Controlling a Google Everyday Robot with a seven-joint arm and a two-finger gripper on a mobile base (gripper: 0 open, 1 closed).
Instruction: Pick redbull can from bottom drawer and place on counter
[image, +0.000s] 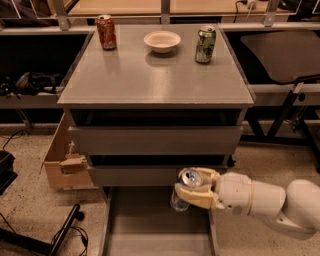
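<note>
The redbull can (186, 186), blue and silver with a shiny top, is held upright in my gripper (195, 189), whose pale fingers are shut around it. It hangs above the right side of the open bottom drawer (150, 225), level with the front of the middle drawer. My white arm (270, 200) reaches in from the right. The grey counter (155, 75) lies above and behind, well higher than the can.
On the counter's far edge stand a red-orange can (106, 32), a white bowl (162, 41) and a green can (205, 44). Two shut upper drawers (155, 140) face me. A cardboard box (62, 155) sits left of the cabinet. Cables lie on the floor at left.
</note>
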